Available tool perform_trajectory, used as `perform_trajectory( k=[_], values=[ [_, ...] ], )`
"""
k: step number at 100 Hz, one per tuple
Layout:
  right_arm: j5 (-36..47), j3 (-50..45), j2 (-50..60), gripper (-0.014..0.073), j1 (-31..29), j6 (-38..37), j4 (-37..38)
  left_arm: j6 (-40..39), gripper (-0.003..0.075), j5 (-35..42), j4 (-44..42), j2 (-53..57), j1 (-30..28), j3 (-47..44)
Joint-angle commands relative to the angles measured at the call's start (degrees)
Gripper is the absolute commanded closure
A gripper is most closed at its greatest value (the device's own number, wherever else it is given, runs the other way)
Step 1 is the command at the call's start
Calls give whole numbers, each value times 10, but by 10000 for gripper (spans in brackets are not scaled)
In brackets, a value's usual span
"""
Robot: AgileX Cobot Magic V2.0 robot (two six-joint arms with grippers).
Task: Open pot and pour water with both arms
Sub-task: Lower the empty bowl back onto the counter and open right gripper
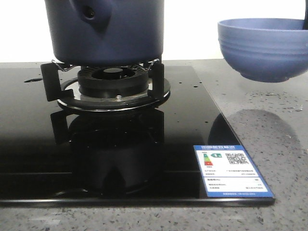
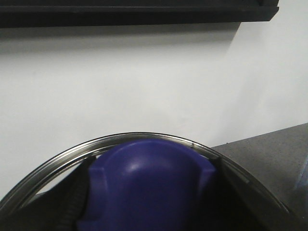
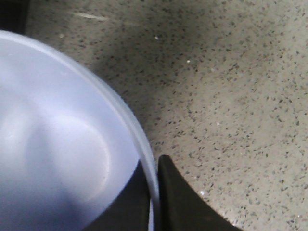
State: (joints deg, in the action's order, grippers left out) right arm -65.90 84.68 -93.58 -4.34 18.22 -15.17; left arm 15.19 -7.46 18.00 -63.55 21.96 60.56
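Note:
The dark navy pot stands on the burner's supports at the upper left of the front view, its side stub facing me; its top is cut off. In the left wrist view my left gripper is shut on the blue knob of a metal-rimmed lid, with the white wall behind it. My right gripper is shut on the rim of the periwinkle ribbed bowl. The bowl hangs above the counter at the right of the front view.
The black glass hob fills the left and middle, with the burner under the pot and a blue-and-white label at its front right corner. Speckled grey counter lies to the right, shadowed under the bowl.

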Motion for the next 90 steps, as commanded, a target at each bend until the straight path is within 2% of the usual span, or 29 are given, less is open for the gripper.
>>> perform_trajectory(
  k=[1,58,67,82,90],
  values=[
    [19,14,11,636,-4,0,-4,-1,321,67,1,12,5,23],
    [36,-19,-8,624,-3,0,3,-1,321,67,1,12,5,23],
    [36,-18,-8,522,-3,0,3,-1,321,67,1,12,5,23],
    [27,2,-2,204,-3,0,-4,-1,321,67,1,12,5,23],
    [19,17,9,139,-3,0,-7,-1,321,67,7,10,6,23]
  ],
)
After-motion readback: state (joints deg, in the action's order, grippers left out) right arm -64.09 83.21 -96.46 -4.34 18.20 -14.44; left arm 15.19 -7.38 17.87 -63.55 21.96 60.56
